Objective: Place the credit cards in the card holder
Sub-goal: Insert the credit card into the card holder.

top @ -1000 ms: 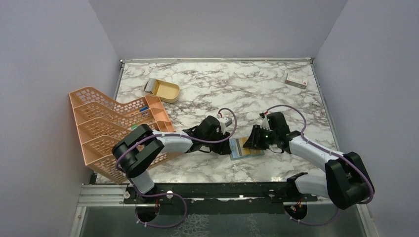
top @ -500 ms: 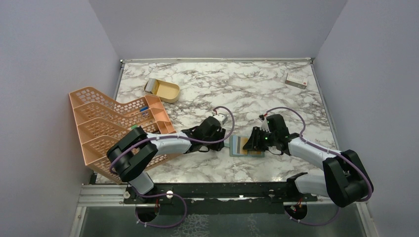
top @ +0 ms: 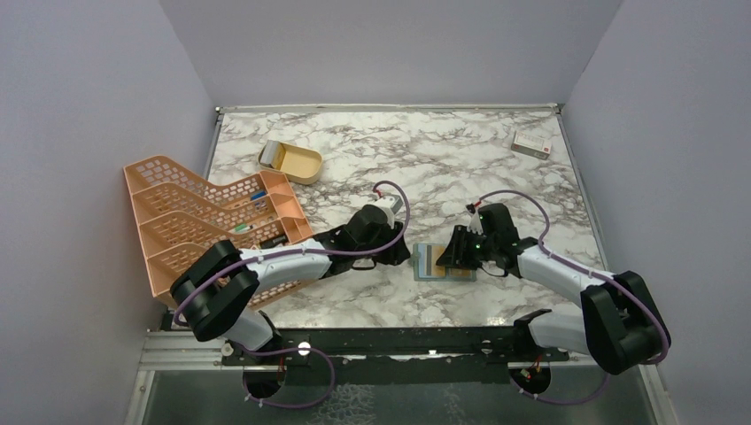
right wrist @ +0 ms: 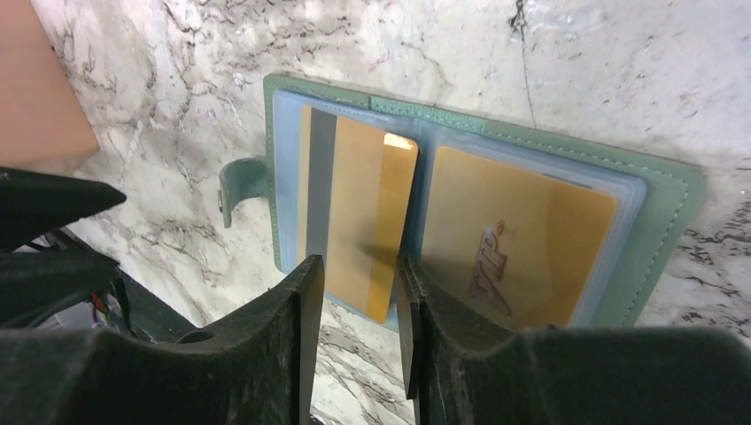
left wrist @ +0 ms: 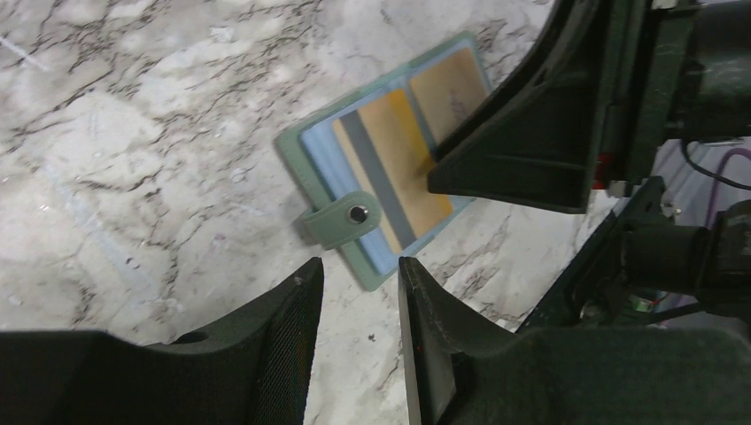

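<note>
The card holder (top: 423,263) lies open and flat on the marble between the two arms. In the right wrist view its grey-green rim (right wrist: 666,202) frames pale blue pages. A tan-orange credit card with a grey stripe (right wrist: 354,208) lies on the left page. A second credit card marked VIP (right wrist: 518,232) lies on the right page. The snap tab (right wrist: 239,181) sticks out to the left. My right gripper (right wrist: 360,266) hovers over the striped card, jaws a little apart and empty. My left gripper (left wrist: 359,270) is open and empty, just short of the snap tab (left wrist: 344,219).
A peach wire rack (top: 204,232) stands at the left, close to the left arm. A gold oval tin (top: 290,161) sits behind it. A white box with a red mark (top: 531,144) lies at the far right. The right gripper's dark fingers (left wrist: 531,133) cover part of the wallet in the left wrist view.
The left gripper has risen beside the wallet's left edge. The wallet has turned from tilted to nearly square. The right gripper stays over it.
</note>
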Tool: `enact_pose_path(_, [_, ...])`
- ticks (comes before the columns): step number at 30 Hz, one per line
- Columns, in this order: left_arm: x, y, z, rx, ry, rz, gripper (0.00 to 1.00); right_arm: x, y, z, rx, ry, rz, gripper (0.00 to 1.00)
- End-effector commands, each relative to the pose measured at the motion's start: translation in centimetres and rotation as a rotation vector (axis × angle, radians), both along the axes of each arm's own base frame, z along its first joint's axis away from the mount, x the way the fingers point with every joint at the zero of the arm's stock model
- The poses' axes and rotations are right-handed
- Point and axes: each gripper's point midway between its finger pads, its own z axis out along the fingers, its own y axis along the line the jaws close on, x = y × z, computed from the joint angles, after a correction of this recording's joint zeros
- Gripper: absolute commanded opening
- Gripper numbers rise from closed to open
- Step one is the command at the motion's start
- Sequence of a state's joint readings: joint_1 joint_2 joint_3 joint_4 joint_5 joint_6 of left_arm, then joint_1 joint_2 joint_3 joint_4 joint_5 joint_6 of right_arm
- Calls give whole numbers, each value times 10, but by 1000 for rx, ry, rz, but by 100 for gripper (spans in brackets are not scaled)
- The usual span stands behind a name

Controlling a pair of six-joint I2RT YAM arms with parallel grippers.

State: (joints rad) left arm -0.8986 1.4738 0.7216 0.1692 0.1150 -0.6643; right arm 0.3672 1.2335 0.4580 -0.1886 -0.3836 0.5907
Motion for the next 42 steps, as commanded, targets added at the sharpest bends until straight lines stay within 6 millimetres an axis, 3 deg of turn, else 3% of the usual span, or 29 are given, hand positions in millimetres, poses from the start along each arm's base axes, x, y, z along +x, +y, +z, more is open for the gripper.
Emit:
enact_pose_path(1, [-4, -24, 14, -103, 6, -76, 40, 16, -1, 12, -19, -48, -33, 37])
enact_pose_path(11, [-3, -23, -29, -18, 65, -73, 43, 17, 2, 3, -16, -26, -20, 37])
enact_pose_path(17, [-3, -26, -34, -20, 65, -87, 44, 19, 10, 9, 32, -46, -8, 35])
enact_pose_path(26, [-1, -30, -39, -17, 62, -91, 43, 17, 21, 5, 79, -31, 16, 23])
enact_pose_path(32, [1, -25, -38, -10, 49, -72, 42, 12, 27, 1, 88, -8, 51, 24])
enact_pose_path(38, [1, -21, -38, -7, 43, -55, 34, 11, 30, 2, 87, -7, 52, 26])
enact_pose_path(42, [3, -16, -34, -5, 30, -30, 32, 11, 24, 5, 51, -5, 44, 28])
